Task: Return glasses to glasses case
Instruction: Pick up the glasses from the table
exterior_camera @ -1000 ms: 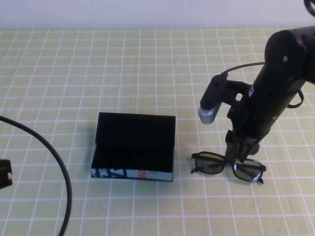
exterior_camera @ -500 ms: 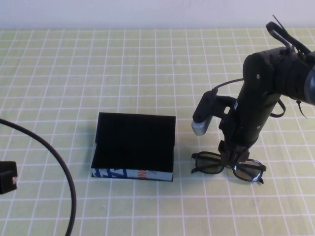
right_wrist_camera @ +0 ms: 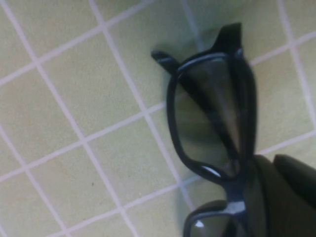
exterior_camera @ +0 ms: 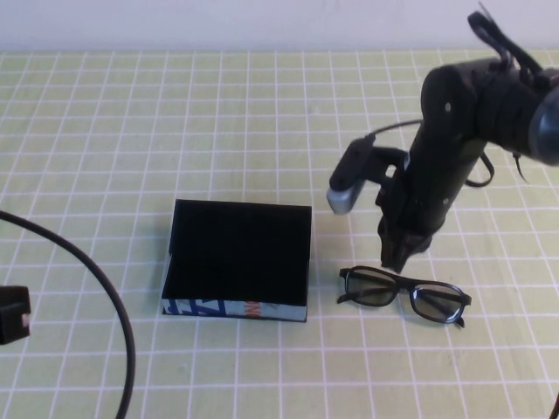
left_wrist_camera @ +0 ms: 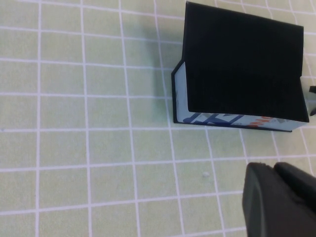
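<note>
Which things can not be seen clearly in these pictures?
- Left gripper: left wrist view, cut off by the edge.
- Right gripper above the glasses: contact unclear, high view; right wrist view cuts one lens.
- Glasses case: black inside, contents indistinguishable.

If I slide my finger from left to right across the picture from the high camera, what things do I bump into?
Left gripper at the edge → black cable → glasses case → glasses, lying on the table with the right gripper just above them, shut and empty.
</note>
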